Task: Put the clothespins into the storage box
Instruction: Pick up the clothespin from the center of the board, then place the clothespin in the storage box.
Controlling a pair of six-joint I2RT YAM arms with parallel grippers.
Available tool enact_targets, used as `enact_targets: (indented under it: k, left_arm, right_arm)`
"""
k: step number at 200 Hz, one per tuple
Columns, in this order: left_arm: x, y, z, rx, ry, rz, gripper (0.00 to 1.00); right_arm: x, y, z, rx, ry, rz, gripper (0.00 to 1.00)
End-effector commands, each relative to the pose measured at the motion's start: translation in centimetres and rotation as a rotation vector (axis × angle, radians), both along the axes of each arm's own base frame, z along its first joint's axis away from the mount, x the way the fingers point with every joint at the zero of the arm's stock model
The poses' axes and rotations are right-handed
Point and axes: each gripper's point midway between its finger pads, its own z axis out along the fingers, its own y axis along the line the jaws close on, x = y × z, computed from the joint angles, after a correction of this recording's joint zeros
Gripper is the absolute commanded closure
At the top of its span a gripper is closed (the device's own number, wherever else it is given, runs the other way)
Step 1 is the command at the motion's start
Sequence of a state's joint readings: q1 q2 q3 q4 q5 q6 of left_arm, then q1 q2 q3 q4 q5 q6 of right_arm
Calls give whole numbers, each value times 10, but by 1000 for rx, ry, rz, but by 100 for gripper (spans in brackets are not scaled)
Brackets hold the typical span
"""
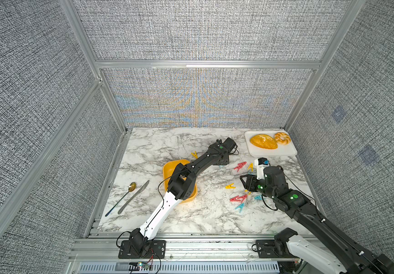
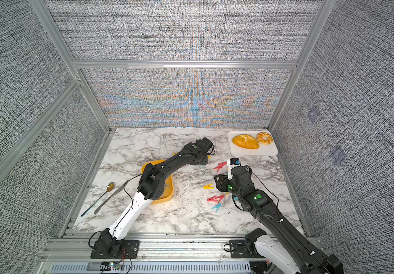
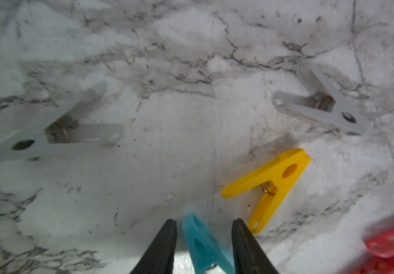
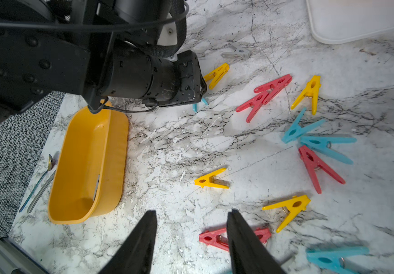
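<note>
Our left fingers (image 3: 204,246) straddle a teal clothespin (image 3: 203,244), one tip per side w/ a gap on both sides, so apart, not clamped yet. The pin is blurred. Just beside it lies a yellow clothespin (image 3: 270,187); two grey clothespins (image 3: 56,130) sit further out on the counter (image 3: 143,178), and a red one is cut off at the frame edge.

To do this step well, we'd say: close across the pin's flat sides near its middle, so it doesn't pivot or squirt out, and keep clear of the yellow one. Then lift straight and carry it back to the storage box (image 1: 167,170), which sits under our left arm's elbow.

Our right fingers (image 4: 191,244) hang apart over the counter, holding nothing; one tip overlaps a red clothespin (image 4: 215,238) in its wrist view, prob. above it rather than on it. Most remaining pins are scattered on that side, near the white tray (image 1: 271,151) w/ bread.

Hard to tell: in both top views the left wrist hides the grasp itself, the arm covers most of the box, and only a grey sliver shows inside it. The spoon and knife beside it don't matter.
</note>
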State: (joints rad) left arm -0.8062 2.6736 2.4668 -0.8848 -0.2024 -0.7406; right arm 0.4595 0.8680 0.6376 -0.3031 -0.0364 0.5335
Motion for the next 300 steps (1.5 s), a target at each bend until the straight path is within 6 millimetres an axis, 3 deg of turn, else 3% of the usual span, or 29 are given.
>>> enact_targets:
  k: [1, 113, 152, 181, 204, 236, 264, 300]
  left_arm:
    - [-3, 3, -9, 11, 25, 5, 60]
    - [-23, 16, 8, 12, 47, -30, 81]
    - [-22, 16, 39, -3, 0, -51, 81]
    - [-25, 25, 80, -11, -56, -62, 81]
    - [-37, 52, 120, 13, -114, -58, 81]
    - [-74, 108, 159, 38, -164, -23, 78]
    - [-111, 161, 161, 63, -171, 39, 76]
    - [-134, 210, 130, 100, -142, 113, 75]
  right_arm:
    - [1, -1, 2, -9, -16, -2, 47]
    - [6, 0, -7, -15, -9, -5, 47]
    - [5, -1, -15, -25, 4, -7, 47]
    - [4, 3, -27, -29, 33, 13, 47]
    - [4, 9, -39, -28, 62, 35, 47]
    - [5, 20, -51, -28, 92, 70, 47]
    - [6, 31, -60, -39, 114, 93, 47]
    - [7, 40, -78, -39, 165, 85, 47]
